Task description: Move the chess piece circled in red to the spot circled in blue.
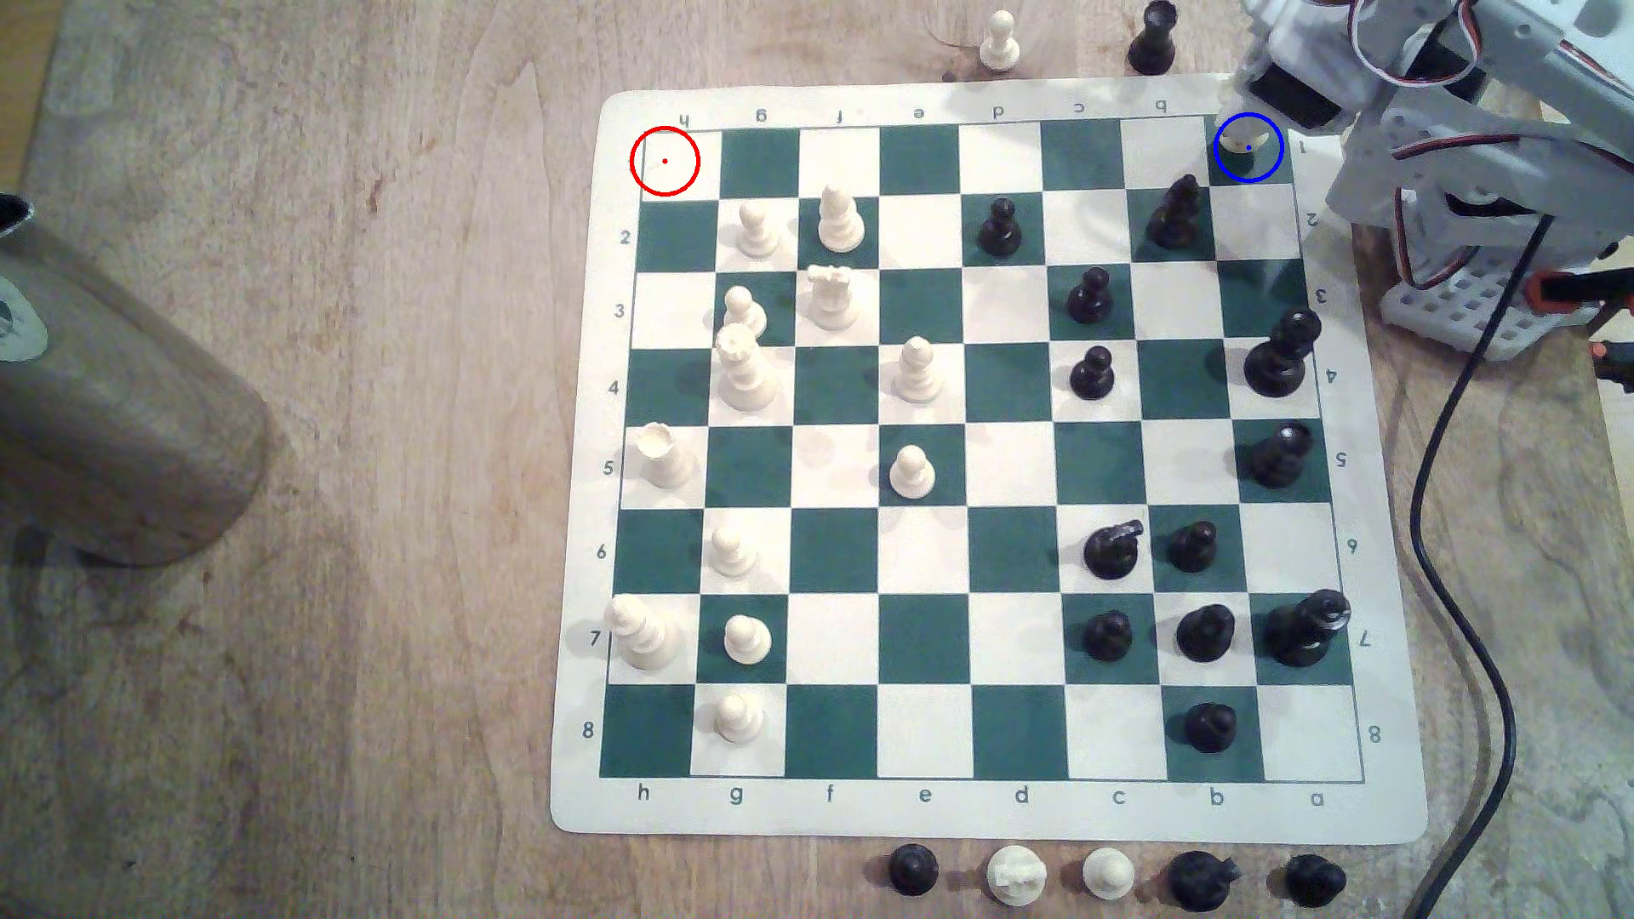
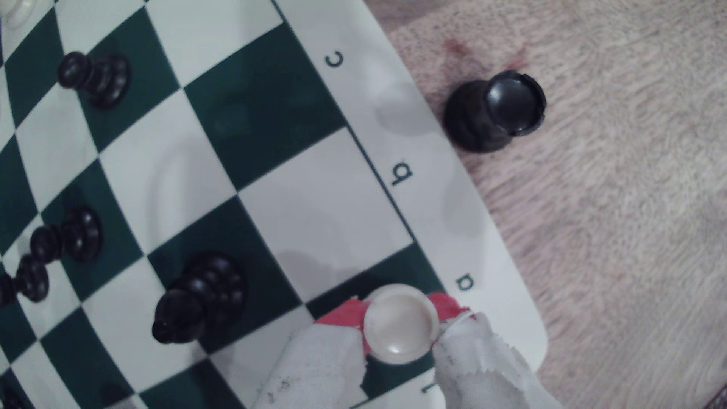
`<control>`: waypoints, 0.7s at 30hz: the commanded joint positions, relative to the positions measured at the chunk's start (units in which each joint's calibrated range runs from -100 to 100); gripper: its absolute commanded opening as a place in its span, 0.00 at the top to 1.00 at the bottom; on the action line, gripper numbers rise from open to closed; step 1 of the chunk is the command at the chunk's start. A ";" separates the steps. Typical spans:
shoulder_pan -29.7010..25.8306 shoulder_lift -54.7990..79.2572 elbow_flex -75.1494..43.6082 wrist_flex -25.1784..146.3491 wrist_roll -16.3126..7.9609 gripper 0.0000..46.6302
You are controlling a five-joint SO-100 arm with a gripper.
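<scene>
rook held over blue-ringed corner square, release pending.
pincer [image 2: 399, 334] pinches the chess piece [image 2: 400, 328] on both flanks, keeping it upright over the spot [image 1: 1225, 168]; beyond, red-ringed square [image 1: 665, 161] stands bare, black rook [image 2: 495, 112] off-board on the tabletop [image 2: 629, 196].

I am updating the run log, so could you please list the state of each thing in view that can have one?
Short cream-white plastic rook: upright, between the pincer tips, on the blue-ringed square.
Pincer: closed on the rook, red pads on both sides.
Blue-ringed dark green square: occupied by the rook.
Red-ringed white corner square: vacant.
Black rook off the board: upright on the wooden table.
</scene>
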 commanded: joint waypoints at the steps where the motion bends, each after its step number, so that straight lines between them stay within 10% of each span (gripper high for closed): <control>1: 0.45 3.37 1.95 -0.29 0.63 0.94; 21: 0.76 3.29 3.31 -1.84 0.68 0.74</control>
